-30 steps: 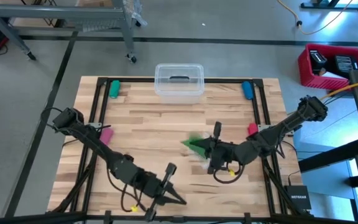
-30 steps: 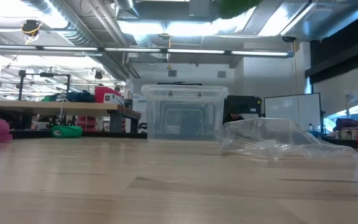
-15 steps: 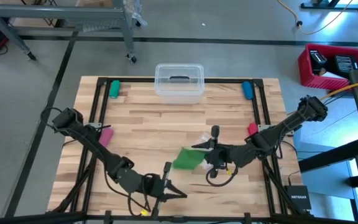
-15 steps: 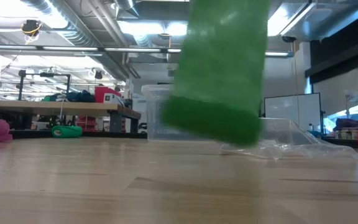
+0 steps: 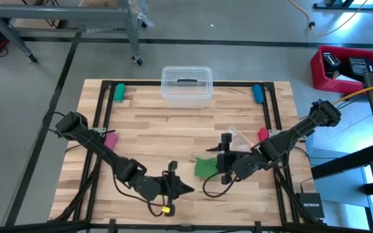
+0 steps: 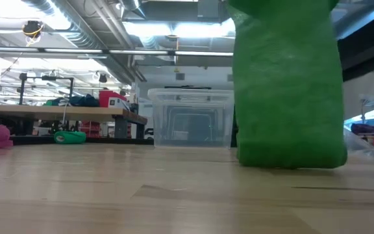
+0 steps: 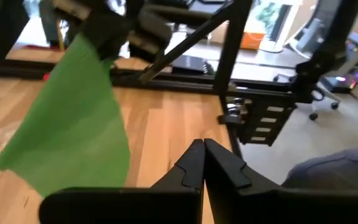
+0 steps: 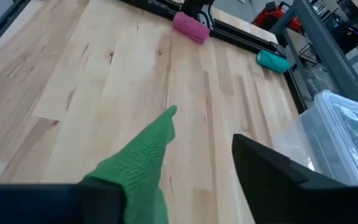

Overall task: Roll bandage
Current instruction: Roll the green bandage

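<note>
Bandage now hangs unfurled from my right pincer, whose fingers have just spread, its lower end on the table beside my pressed-together left pincer, ready for rolling.

The high view looks straight down on the whole table and both arms, from far above. The low view sits at table-top height and faces across the wood into the room; the bandage hangs very near its lens. Both views share the clear box at the far edge. Each wrist view looks forward, close over the boards, and both show the bandage too.
</note>
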You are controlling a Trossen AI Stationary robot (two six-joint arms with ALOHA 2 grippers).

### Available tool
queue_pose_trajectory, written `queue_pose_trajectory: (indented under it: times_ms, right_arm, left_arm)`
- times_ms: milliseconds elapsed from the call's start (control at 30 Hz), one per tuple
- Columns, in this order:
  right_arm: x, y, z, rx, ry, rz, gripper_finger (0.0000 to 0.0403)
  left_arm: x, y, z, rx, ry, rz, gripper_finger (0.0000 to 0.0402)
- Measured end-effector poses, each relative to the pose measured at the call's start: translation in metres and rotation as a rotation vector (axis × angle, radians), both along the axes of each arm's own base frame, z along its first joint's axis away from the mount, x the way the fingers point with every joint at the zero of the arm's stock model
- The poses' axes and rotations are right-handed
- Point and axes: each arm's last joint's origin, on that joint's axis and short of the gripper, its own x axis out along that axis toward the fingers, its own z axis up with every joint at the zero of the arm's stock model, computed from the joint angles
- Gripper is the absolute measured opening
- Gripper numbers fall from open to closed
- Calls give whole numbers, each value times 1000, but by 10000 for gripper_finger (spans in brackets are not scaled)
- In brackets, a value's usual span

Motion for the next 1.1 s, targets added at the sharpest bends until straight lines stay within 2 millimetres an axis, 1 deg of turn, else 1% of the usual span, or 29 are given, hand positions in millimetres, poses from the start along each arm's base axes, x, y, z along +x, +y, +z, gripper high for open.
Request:
queue_pose_trajectory:
  times_ms: [167,333,400,500,600,733,867,933,1000,1100]
  right_arm:
    - [-4,-3,1,-22,23,-7,235]
    - [-13,-11,1,-121,54,-78,253]
    - [-15,-13,0,-145,71,-87,258]
    - [-16,-22,-2,-214,117,-113,262]
    - [-16,-39,-7,-292,187,-194,266]
    - [-17,-69,-25,-325,289,-305,266]
    - [-22,-100,-49,-256,380,-404,267]
    - [-26,-111,-60,-215,424,-437,267]
    - [-31,-119,-65,-163,479,-456,267]
    - [-36,-123,-66,-69,562,-449,267]
  left_arm:
    - [7,8,-7,-71,29,55,2]
    - [14,21,-20,-138,119,140,2]
    - [18,27,-29,-158,163,184,10]
    - [21,34,-44,-156,245,239,37]
    - [24,43,-62,-133,335,297,72]
    - [30,61,-81,-59,437,355,115]
    - [39,78,-95,7,500,368,137]
    - [44,85,-104,35,528,358,142]
    - [48,90,-112,57,557,347,144]
    - [54,96,-123,85,581,330,144]
